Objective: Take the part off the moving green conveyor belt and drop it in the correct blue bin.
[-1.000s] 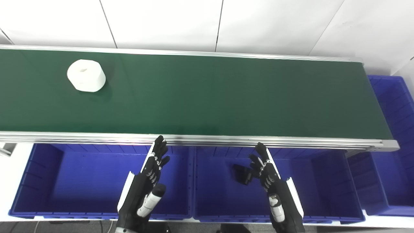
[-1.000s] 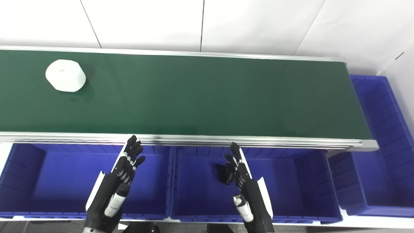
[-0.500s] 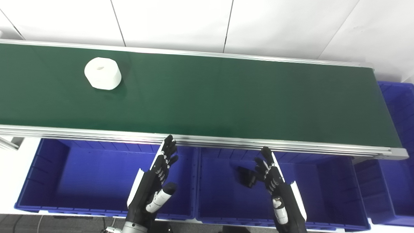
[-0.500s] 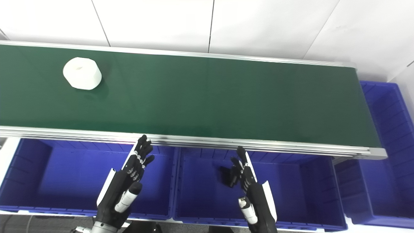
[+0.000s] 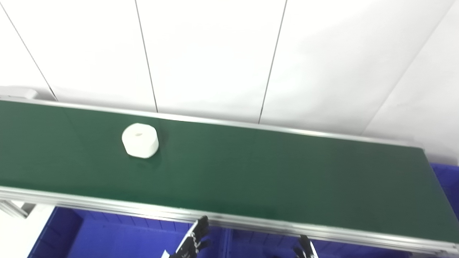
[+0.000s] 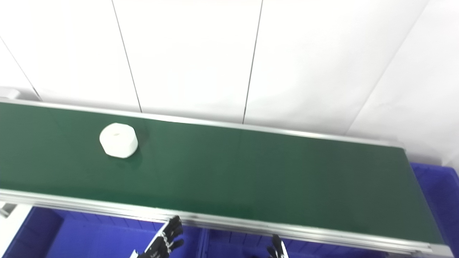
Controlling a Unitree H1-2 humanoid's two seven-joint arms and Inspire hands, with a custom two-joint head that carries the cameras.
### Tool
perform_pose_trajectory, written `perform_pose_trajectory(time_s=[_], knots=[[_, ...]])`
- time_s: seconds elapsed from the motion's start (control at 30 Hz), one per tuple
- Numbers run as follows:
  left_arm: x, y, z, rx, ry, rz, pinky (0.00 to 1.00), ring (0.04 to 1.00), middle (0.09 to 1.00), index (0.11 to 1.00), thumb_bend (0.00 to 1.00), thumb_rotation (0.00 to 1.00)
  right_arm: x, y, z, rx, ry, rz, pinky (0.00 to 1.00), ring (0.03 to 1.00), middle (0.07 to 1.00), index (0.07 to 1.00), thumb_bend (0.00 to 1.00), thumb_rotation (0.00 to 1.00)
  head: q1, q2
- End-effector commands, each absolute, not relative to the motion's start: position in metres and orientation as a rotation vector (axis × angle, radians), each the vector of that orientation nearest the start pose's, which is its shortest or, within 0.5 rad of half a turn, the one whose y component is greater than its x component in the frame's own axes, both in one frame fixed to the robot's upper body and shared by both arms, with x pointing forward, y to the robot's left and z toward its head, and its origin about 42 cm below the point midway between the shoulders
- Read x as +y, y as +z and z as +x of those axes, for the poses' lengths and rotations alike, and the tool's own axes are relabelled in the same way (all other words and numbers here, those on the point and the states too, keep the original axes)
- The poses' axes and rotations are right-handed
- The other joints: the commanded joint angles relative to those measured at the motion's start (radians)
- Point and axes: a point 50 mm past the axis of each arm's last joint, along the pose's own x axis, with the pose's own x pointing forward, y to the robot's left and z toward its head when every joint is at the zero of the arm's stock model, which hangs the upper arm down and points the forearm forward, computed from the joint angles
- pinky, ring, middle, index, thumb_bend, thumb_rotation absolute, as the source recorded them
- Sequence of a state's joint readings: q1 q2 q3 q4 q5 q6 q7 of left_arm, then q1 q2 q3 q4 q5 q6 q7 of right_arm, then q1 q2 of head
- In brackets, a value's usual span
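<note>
White cylindrical part sits on green conveyor belt; my left hand fingers spread, right hand empty

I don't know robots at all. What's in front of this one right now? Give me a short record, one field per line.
Part: white cylinder with a small hole on top, standing on the belt, touched by neither hand
Belt: green conveyor belt, nothing else on it
Bins: blue bins below the belt's near edge, mostly out of frame
Left hand: left hand, only fingertips show, at the near rail
Right hand: right hand, barely in view
Grip: both hands empty
</note>
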State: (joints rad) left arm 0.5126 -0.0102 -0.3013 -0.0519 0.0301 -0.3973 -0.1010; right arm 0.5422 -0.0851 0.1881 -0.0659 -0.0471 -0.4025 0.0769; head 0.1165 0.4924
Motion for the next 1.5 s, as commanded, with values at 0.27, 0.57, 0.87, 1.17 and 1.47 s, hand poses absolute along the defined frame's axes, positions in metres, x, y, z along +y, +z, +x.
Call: perform_pose_trajectory(time_s=[0.27, 0.57, 0.87, 1.17, 1.47], knots=[[0.133, 0.057, 0.097, -0.042, -0.244, -0.113, 0.86, 0.932, 0.945, 0.908, 0.94, 0.77, -0.211, 0.050, 0.086, 0.014, 0.158, -0.042, 0.99, 0.987, 1.000, 1.000, 0.97, 1.00, 0.050, 0.012], [0.144, 0.098, 0.109, -0.223, -0.253, -0.036, 0.76, 0.894, 0.919, 0.890, 0.93, 0.71, -0.210, 0.052, 0.090, -0.002, 0.169, -0.025, 1.00, 0.992, 1.000, 1.000, 0.94, 1.00, 0.086, 0.030], [0.180, 0.184, 0.152, -0.604, -0.296, 0.216, 0.68, 0.855, 0.894, 0.851, 1.00, 0.56, -0.204, 0.055, 0.093, -0.008, 0.167, -0.012, 1.00, 0.993, 1.000, 1.000, 0.93, 1.00, 0.069, 0.042], [0.224, 0.228, 0.220, -0.677, -0.285, 0.495, 0.72, 0.899, 0.937, 0.883, 1.00, 0.48, -0.199, 0.056, 0.093, -0.009, 0.162, 0.008, 1.00, 0.990, 1.000, 1.000, 0.93, 1.00, 0.059, 0.048], [0.261, 0.269, 0.284, -0.632, -0.346, 0.947, 0.76, 0.922, 0.944, 0.901, 1.00, 0.30, -0.195, 0.057, 0.095, -0.017, 0.171, 0.022, 0.99, 0.990, 1.000, 1.000, 0.92, 1.00, 0.052, 0.049]])
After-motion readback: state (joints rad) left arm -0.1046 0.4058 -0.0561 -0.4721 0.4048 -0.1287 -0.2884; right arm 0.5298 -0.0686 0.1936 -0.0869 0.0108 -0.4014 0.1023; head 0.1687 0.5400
